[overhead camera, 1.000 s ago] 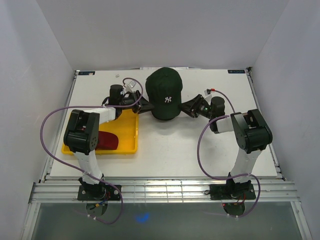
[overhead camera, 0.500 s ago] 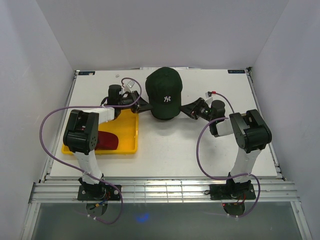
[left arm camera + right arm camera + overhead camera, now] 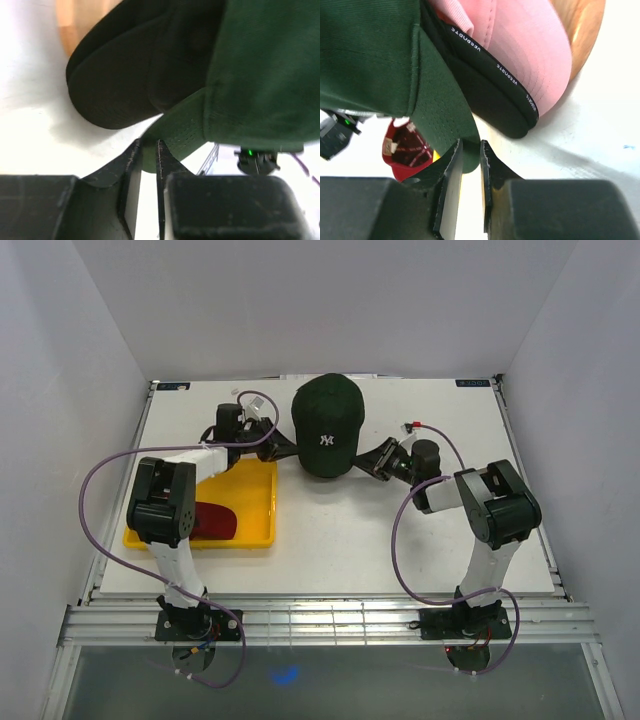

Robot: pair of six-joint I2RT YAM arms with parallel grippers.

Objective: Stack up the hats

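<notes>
Dark green hat (image 3: 327,425) topmost over black hats (image 3: 115,85), red hat (image 3: 212,521) upturned apart

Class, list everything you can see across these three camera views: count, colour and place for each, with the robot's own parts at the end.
dark green cap: one, dark green with a white emblem, on top of the stack at the table's far middle
black caps: what look like two, black, under the green one
pink cap: one, pink, in the stack beneath the black
wooden stand: one, light wood, beneath the stack, mostly hidden
red cap: one, red, in the tray
yellow tray: one, yellow, left side of the table
table: one, white
cables: two, purple, one per arm
left gripper: one, black, shut on the green cap's brim
right gripper: one, black, shut on the brim's other side
</notes>
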